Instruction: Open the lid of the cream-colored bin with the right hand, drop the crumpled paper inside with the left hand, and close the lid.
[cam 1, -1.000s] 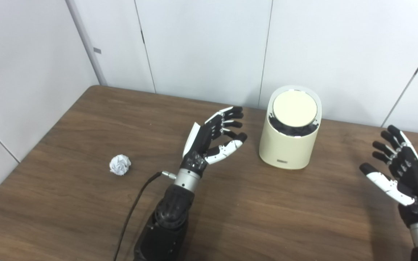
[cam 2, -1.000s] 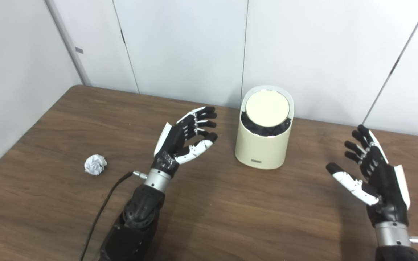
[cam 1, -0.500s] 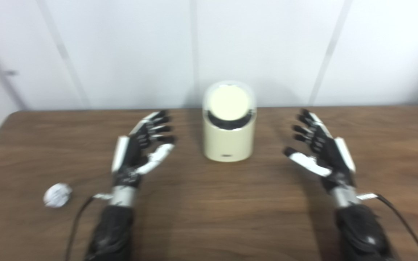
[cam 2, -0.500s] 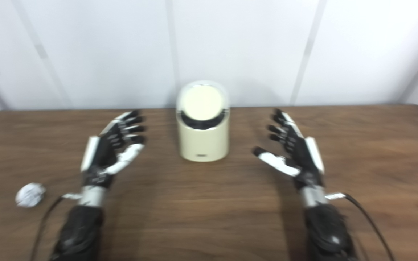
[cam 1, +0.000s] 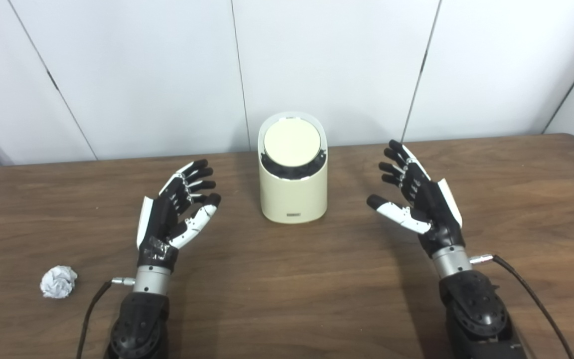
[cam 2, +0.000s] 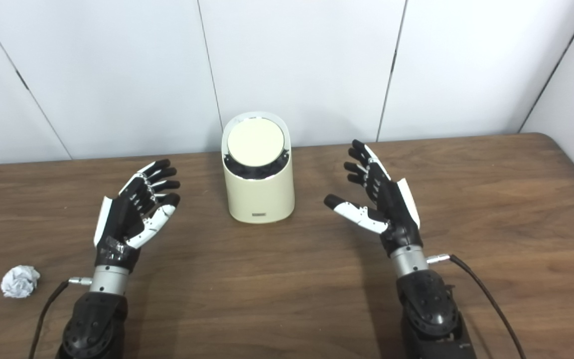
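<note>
Lying left of left hand (cam 1: 170,219), apart | crumpled paper (cam 1: 58,281) | untouched

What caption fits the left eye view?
Open left hand and right hand flank closed bin; paper lies far left.

Dark wood-grain surface (cam 1: 287,299), set against white wall panels. Cream-colored bin (cam 1: 293,194) upright near the back edge at the middle, round lid (cam 1: 291,144) closed and tilted forward. Crumpled paper (cam 1: 58,281) far to the front left, well apart from the bin.
</note>
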Robot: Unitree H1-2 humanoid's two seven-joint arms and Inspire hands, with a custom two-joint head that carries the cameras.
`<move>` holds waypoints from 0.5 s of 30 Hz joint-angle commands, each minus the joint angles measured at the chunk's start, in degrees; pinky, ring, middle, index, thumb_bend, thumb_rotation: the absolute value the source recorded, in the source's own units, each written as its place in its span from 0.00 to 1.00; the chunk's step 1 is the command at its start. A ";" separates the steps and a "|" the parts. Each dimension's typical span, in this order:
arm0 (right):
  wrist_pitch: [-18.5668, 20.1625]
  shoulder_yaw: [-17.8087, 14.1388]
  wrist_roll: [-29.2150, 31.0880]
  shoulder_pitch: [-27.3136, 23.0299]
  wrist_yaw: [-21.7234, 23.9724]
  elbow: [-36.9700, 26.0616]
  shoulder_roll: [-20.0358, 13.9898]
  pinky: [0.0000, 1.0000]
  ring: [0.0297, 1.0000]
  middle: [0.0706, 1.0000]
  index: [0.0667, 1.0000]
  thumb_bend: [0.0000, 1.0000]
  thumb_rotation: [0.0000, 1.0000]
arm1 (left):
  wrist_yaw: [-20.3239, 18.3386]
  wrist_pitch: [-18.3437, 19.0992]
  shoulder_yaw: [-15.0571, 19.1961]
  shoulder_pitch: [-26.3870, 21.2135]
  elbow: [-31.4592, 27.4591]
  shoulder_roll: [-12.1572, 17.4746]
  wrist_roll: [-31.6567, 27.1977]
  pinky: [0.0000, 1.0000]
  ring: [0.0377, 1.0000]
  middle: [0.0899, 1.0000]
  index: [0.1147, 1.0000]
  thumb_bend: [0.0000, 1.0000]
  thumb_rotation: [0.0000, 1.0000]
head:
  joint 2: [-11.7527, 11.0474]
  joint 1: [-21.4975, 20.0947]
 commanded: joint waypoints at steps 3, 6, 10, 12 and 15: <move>-1.53 -0.09 0.30 -1.72 -0.47 -1.63 -0.09 0.81 0.84 0.90 0.91 0.80 0.43 | 0.26 -2.32 -0.09 -2.10 -0.45 -0.40 -0.44 0.59 0.72 0.78 0.80 0.57 0.31 | -0.24 0.74; -1.89 0.04 -0.21 -2.15 -0.74 -1.16 -0.03 0.81 0.84 0.90 0.90 0.81 0.44 | 0.48 -2.11 -0.05 -2.05 -0.48 -0.70 -0.24 0.59 0.71 0.78 0.80 0.57 0.32 | -0.21 0.91; -1.45 0.17 -1.06 -2.53 -1.26 -1.37 0.15 0.81 0.83 0.89 0.90 0.79 0.44 | 0.30 -1.54 0.07 -1.91 -0.63 -1.03 -0.59 0.60 0.72 0.78 0.81 0.58 0.32 | -0.53 0.84; -0.50 0.22 -2.03 -2.80 -1.78 -2.06 0.30 0.81 0.84 0.90 0.90 0.78 0.44 | 0.53 -2.05 0.01 -1.93 -0.19 -1.14 0.00 0.59 0.72 0.78 0.80 0.59 0.33 | -0.71 1.34; 0.06 0.16 -3.41 -3.57 -2.75 -2.06 0.31 0.79 0.84 0.89 0.90 0.79 0.45 | 0.69 -3.44 -0.16 -2.08 0.90 -1.12 0.69 0.58 0.71 0.77 0.81 0.58 0.33 | -1.00 1.70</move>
